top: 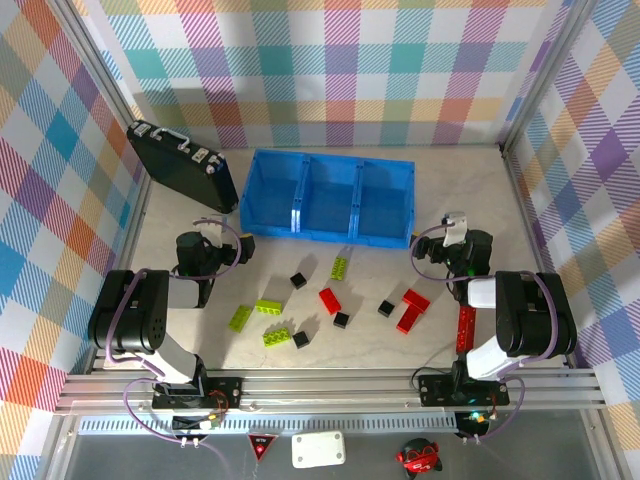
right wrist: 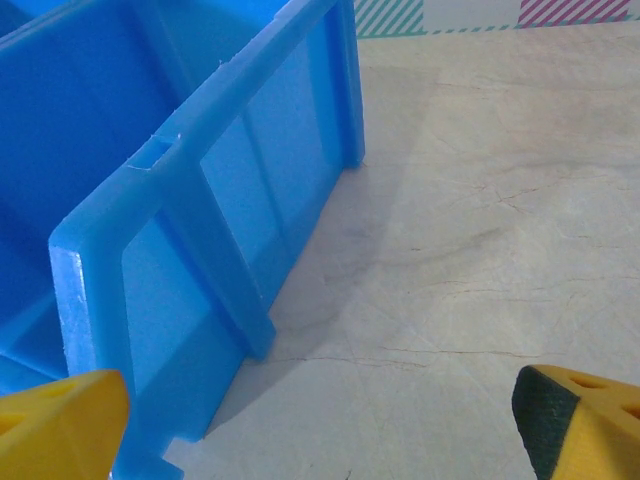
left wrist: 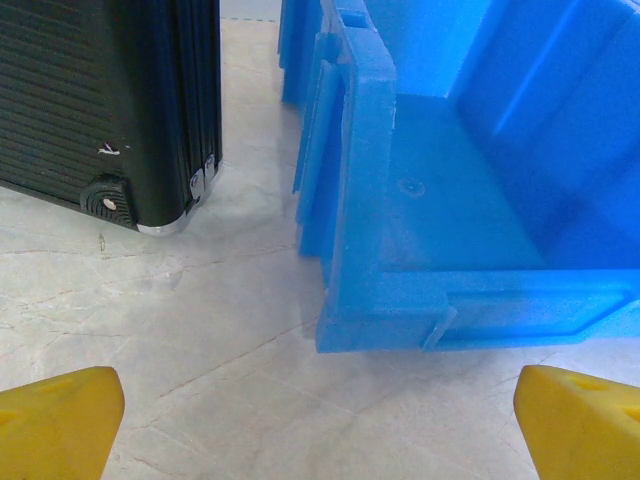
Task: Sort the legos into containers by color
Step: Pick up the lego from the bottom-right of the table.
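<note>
The legos lie scattered on the table in front of the bin. Lime-green bricks (top: 340,267) (top: 268,307) (top: 240,318) are at the left and centre, red bricks (top: 329,300) (top: 412,308) at the centre and right, and black cubes (top: 298,280) (top: 386,308) among them. The blue three-compartment bin (top: 330,195) (left wrist: 400,300) (right wrist: 200,200) shows no bricks inside. My left gripper (top: 214,233) (left wrist: 320,430) stands open near the bin's front-left corner, holding nothing. My right gripper (top: 455,230) (right wrist: 320,430) stands open off the bin's right end, also with nothing in it.
A black case (top: 182,165) (left wrist: 110,100) leans at the back left, close beside the bin. A long red stick (top: 466,327) lies by the right arm. Checked walls enclose the table on three sides. Bare table lies to the right of the bin.
</note>
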You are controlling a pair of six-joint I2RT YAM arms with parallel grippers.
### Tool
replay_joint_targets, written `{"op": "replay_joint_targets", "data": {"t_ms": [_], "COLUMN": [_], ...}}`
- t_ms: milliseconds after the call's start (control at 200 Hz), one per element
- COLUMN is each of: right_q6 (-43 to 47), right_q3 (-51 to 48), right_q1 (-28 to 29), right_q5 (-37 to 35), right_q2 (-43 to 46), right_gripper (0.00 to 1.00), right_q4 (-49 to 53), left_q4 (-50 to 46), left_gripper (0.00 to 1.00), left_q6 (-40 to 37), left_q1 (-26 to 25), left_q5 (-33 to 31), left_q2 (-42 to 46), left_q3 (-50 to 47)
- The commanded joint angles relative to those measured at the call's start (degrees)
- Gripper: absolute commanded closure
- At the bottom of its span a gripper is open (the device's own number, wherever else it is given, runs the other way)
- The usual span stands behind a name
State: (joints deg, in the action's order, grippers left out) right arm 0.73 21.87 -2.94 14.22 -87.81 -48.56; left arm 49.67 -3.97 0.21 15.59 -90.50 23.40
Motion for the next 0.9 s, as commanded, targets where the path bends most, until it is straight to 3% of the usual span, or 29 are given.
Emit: {"op": "replay_joint_targets", "data": {"t_ms": [0,735,895], "right_q6": [0.6,0.7,0.5], "right_q3": [0.9,0.7,1.9], "right_q1": [0.2,0.3,0.5], "right_q5": [1.4,1.1,0.0], "right_q2": [-0.1,0.1,3.3], "right_gripper": [0.01,0.01,0.01], "right_q4": [-0.5,-0.8,4.1], "left_q4": [1.8,2.1,1.4], "left_gripper": [0.00,0.00,0.00], "left_q6": [-0.9,-0.5,-0.5], "left_q1": [0.4,0.4,0.2], "left_q5": [1.5,0.3,-0.5], "left_q2": [0.0,0.1,1.3], "left_q3": [-0.7,-0.8,-1.2]}}
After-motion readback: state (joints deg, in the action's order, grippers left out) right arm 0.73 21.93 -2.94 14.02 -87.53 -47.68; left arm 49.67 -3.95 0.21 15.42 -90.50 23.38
